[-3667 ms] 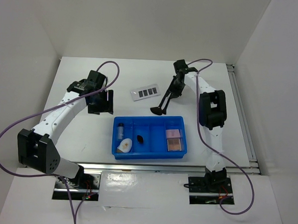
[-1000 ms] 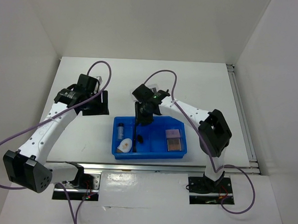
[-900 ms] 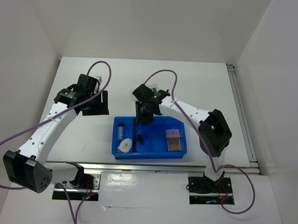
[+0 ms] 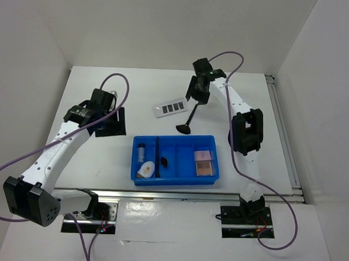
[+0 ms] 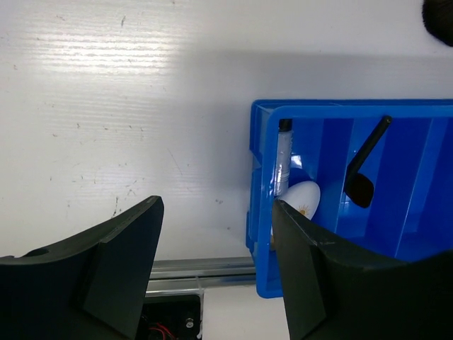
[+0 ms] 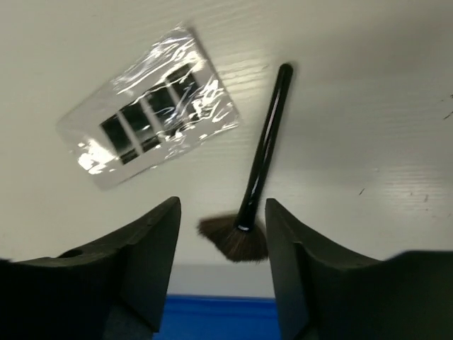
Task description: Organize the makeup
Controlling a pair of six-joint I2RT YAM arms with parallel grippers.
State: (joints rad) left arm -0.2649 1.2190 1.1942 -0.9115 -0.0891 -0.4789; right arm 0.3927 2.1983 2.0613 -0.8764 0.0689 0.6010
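The blue tray (image 4: 213, 178) holds a clear black-capped vial (image 4: 141, 151), a white oval piece (image 4: 146, 169), a thin black brush (image 4: 158, 157), a small black piece (image 4: 163, 162) and two pink/tan squares (image 4: 203, 163). A black fan brush (image 4: 189, 119) and the clear palette (image 4: 169, 107) lie on the table behind the tray. My right gripper (image 4: 195, 99) is open and empty above the fan brush (image 6: 260, 173), with the palette (image 6: 150, 127) to its left. My left gripper (image 4: 109, 122) is open and empty left of the tray (image 5: 260, 212). Its view shows the vial (image 5: 284, 156), the oval (image 5: 303, 202) and the brush (image 5: 364, 159).
White walls close in the table at the back and sides. A metal rail (image 4: 206, 195) runs along the near edge below the tray. A cable rail (image 4: 280, 130) lines the right side. The tray's far rim (image 6: 219, 319) lies just below my right fingers.
My right gripper has let go of the thin black brush, which now lies in the tray, and has swung back to the fan brush. The left arm has barely moved.
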